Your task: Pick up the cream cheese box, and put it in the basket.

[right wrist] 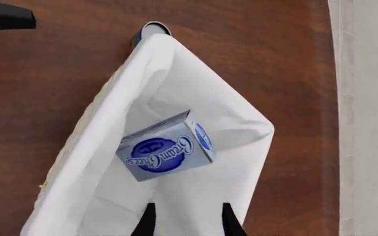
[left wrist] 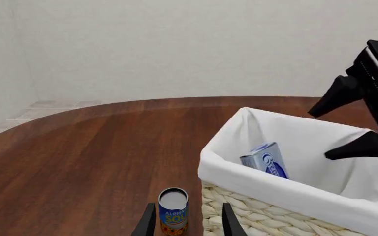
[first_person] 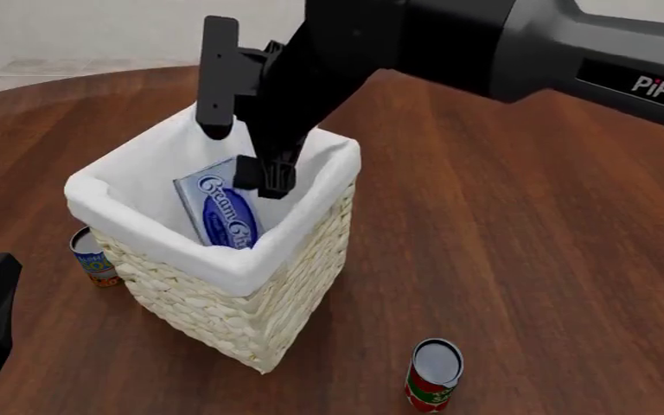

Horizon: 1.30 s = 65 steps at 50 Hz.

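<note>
The cream cheese box lies tilted inside the basket, leaning against the white liner. It also shows in the right wrist view and the left wrist view. My right gripper is open and empty just above the basket's opening, clear of the box; its fingers frame the liner in the right wrist view. My left gripper is open and empty, low at the front left beside the basket, with a soup can between its fingertips' line of sight.
A blue and orange soup can stands against the basket's left side, seen also in the left wrist view. A red can stands at the front right. The brown wooden table curves away at the back.
</note>
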Each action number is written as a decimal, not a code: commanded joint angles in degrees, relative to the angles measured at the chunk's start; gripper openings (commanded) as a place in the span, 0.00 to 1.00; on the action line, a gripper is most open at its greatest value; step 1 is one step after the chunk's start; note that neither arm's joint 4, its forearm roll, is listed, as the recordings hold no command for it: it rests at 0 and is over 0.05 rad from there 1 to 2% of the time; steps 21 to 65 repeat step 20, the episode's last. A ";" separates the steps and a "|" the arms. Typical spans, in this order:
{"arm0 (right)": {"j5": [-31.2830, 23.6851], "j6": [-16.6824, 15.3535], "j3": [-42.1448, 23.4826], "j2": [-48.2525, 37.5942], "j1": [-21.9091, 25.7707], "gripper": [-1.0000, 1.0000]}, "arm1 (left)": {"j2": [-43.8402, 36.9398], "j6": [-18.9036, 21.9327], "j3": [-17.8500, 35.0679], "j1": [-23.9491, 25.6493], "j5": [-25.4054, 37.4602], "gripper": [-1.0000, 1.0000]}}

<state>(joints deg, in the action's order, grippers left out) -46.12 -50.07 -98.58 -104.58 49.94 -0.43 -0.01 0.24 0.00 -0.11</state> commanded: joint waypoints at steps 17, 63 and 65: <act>9.34 3.94 12.77 17.19 -0.60 1.00 | 0.00 0.01 0.00 -0.01 0.00 1.00; 10.77 5.12 15.03 20.63 -1.38 1.00 | 0.00 0.00 0.00 -0.01 0.00 1.00; 10.77 5.12 15.03 20.63 -1.38 1.00 | 0.00 0.00 0.00 -0.01 0.00 1.00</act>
